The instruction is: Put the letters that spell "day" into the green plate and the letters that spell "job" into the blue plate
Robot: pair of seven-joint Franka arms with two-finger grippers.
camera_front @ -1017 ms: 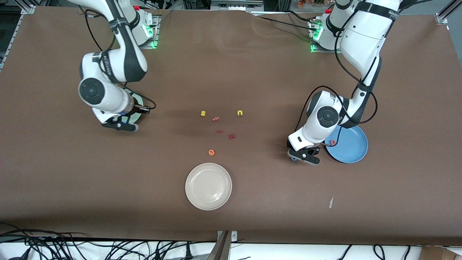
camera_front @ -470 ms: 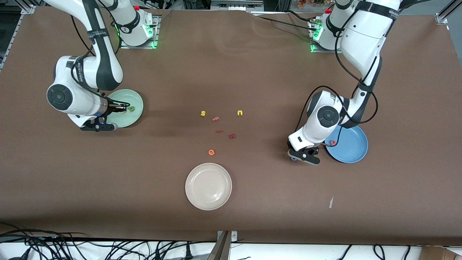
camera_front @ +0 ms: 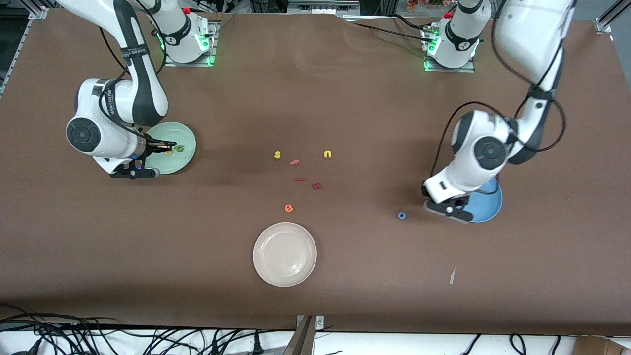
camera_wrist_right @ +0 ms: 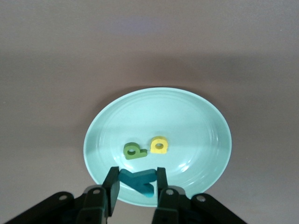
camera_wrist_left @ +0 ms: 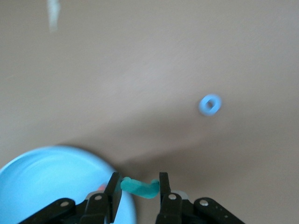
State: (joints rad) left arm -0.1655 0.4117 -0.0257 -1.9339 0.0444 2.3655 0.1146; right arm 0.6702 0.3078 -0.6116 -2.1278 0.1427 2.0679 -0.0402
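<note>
Left pincer (camera_wrist_left: 137, 187) pinches teal "j" (camera_wrist_left: 139, 188) between its fingers, up over the rim of blue plate (camera_front: 491, 203) at the left arm's end of the table (camera_front: 345, 98). A bit of salmon-pink shows in the blue plate just beside one finger in the left wrist view, too hidden to read as a letter. Blue ring "o" (camera_front: 402, 215) lies flat on the table, near the blue plate but apart from it, toward the middle of the table.

Right pincer (camera_wrist_right: 134, 181) pinches teal "y" (camera_wrist_right: 138, 181), held well up over green plate (camera_wrist_right: 196, 116) at the right arm's end of the table. Dark green "d" (camera_wrist_right: 133, 151) and yellow "a" (camera_wrist_right: 159, 145) lie in the green plate, side by side, almost touching.

Mid-table: yellow "s" (camera_front: 277, 155), yellow "u" (camera_front: 328, 154), three dark red letters (camera_front: 317, 186) scattered between them and a little nearer the front camera, orange "e" (camera_front: 289, 208) nearer still. Cream-white plate (camera_front: 284, 254) sits nearest the front camera, just past the "e".
</note>
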